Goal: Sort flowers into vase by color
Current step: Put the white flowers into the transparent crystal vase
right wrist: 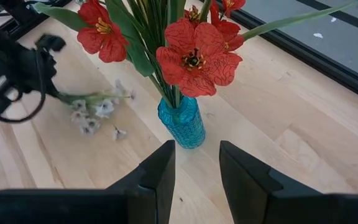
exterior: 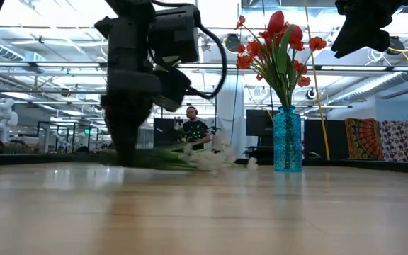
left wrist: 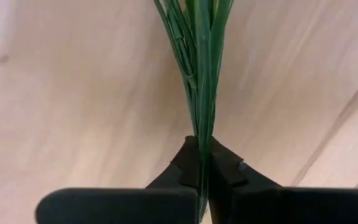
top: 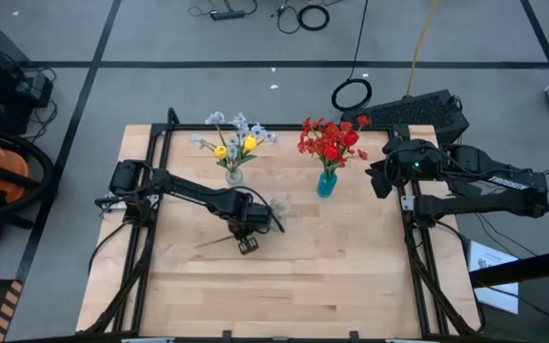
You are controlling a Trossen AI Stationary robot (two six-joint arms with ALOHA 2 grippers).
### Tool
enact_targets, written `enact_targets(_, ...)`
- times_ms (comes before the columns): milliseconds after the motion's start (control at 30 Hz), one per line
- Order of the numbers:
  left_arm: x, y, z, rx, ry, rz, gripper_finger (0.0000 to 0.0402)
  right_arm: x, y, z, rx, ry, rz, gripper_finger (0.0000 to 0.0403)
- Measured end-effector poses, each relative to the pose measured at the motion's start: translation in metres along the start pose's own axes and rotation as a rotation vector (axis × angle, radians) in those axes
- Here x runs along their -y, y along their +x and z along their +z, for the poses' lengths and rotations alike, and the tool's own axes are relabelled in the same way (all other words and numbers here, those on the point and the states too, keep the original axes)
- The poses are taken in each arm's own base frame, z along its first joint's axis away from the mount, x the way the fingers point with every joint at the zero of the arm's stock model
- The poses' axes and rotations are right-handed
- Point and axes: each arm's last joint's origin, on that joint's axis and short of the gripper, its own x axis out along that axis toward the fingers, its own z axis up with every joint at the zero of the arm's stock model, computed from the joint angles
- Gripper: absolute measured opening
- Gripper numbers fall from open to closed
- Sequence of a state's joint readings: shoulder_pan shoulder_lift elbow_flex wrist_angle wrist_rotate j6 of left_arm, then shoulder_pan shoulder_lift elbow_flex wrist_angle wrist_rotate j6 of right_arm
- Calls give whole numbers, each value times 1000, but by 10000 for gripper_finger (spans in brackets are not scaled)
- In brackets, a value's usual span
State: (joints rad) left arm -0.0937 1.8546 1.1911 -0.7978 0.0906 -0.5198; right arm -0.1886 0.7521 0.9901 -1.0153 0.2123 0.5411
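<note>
Green stems (left wrist: 199,74) pinched in left gripper (left wrist: 202,171) on table (top: 351,276)

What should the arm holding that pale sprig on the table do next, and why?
Probably lift it. The left gripper is shut on the pale spray's green stems, which lie on the table; the clear vase already holds similar pale sprays.

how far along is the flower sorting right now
Nearly done, by the look of it. The red flowers stand in the blue vase; yellow and pale ones fill the clear vase. In hand: the left gripper is shut on the pale spray lying on the table. Left: lifting it into a vase. The right gripper waits open.
</note>
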Motion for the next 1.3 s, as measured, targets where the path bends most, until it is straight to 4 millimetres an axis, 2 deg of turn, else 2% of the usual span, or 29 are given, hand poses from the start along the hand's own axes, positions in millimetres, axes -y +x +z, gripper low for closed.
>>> enact_targets(67, -2, -10, -4, -6, 40, 17, 6, 0, 0, 0, -1, 0, 0, 116)
enact_targets(233, -9, -48, -18, 138, 118, 42, 6, 1, 0, -2, -16, 1, -10, 116)
enact_targets(433, -22, -104, -41, 459, 216, 79, 6, 2, 0, -3, -35, 14, -19, 116)
enact_targets(633, -47, -138, -77, 788, 159, 24, 7, 7, -1, -14, -166, 65, -35, 116)
enact_targets(800, -65, -147, -101, 1090, 131, -79, 7, 10, -3, -21, -241, 133, -70, 116)
enact_targets(967, -74, -155, -112, 1376, 231, -60, 7, 12, -3, -23, -265, 127, -85, 116)
enact_targets(1067, -75, -159, -111, 1434, 296, -6, 7, 12, -4, -24, -276, 101, -91, 116)
enact_targets(1167, -73, -162, -108, 1475, 298, -32, 7, 13, -4, -24, -281, 117, -102, 116)
enact_targets(1300, -67, -159, -100, 1490, 403, -27, 7, 13, -2, -24, -266, 131, -132, 116)
